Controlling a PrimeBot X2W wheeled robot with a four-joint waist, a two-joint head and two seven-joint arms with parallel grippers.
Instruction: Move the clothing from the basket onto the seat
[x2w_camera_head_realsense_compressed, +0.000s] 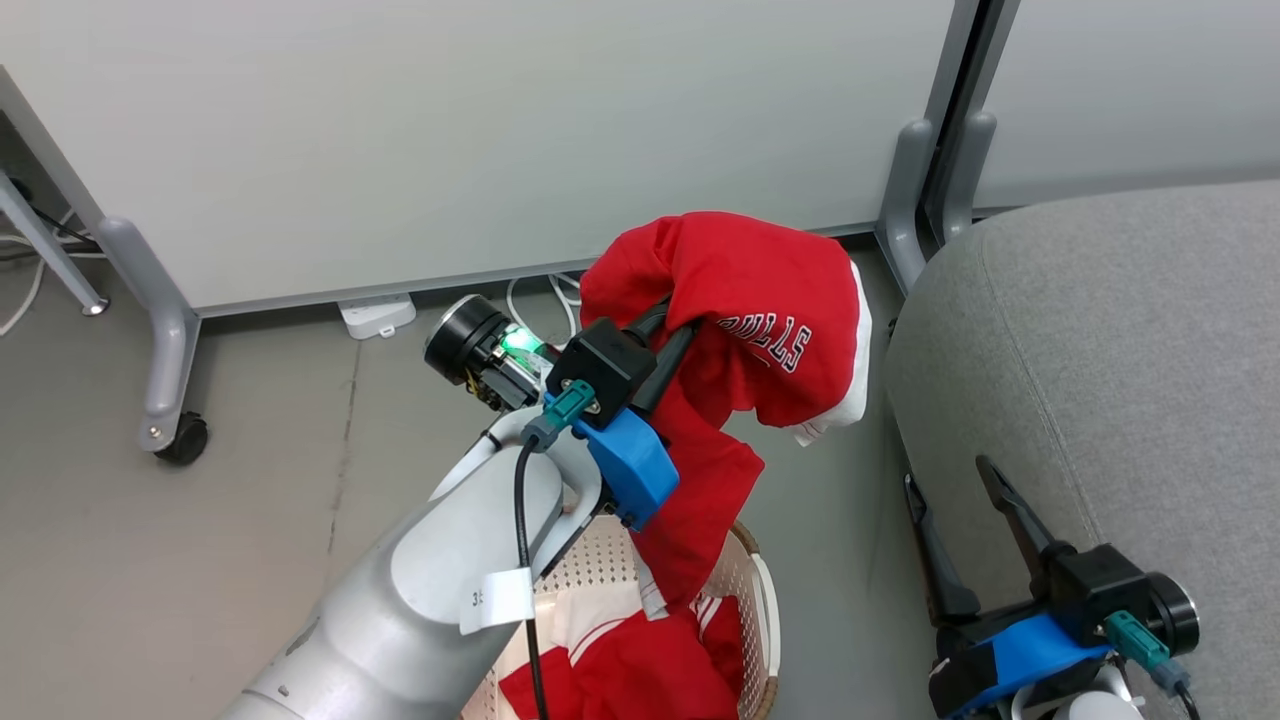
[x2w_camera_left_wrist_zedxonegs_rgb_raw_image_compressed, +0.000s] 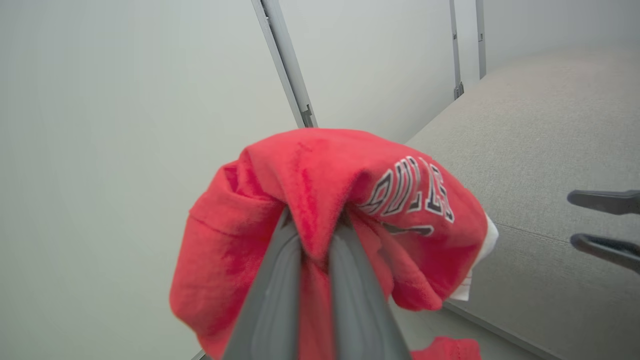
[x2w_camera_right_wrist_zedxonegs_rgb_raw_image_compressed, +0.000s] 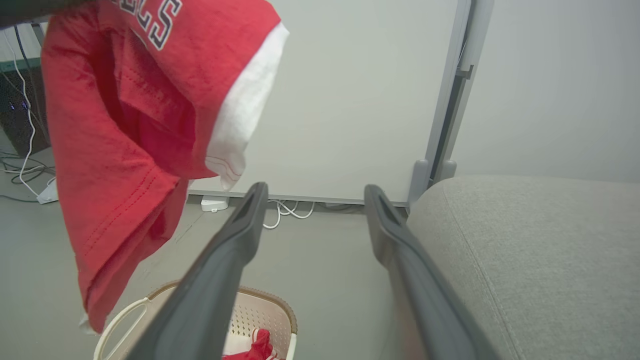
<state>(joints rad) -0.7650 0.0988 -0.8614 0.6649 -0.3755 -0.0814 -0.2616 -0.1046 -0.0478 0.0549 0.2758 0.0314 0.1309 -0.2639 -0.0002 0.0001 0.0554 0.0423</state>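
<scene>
Left tool (x2w_camera_head_realsense_compressed: 672, 328) is pressed together on a bunched fold of the BULLS garment (x2w_camera_head_realsense_compressed: 740, 290), fabric pinched between both fingers; this is clearest in the left wrist view. The garment is held up in the air, draped over the fingertips. Its long axis runs roughly straight down from the tool, with a narrow tail dropping toward the basket (x2w_camera_head_realsense_compressed: 765, 600) below. We can't tell whether the tail tip is clear of the basket or touching the pile there, since from above it overlaps the red clothes.

The lettering faces away from the tool's wrist, toward the seat side, and the white-trimmed hem points down and outward.

Key relation: the seat (x2w_camera_head_realsense_compressed: 1120, 350) lies off the left tool's right side, past the hanging garment, with a strip of bare floor (x2w_camera_head_realsense_compressed: 840, 520) between. We judge the next move is a handoff of the garment to the right tool.

Right tool (x2w_camera_head_realsense_compressed: 948, 478) is spread and holds nothing. It sits just beside the seat's near edge, so it is the nearer arm to the seat.

A second red garment (x2w_camera_head_realsense_compressed: 640, 670) lies in the basket, beneath the left tool, not yet moved.
</scene>
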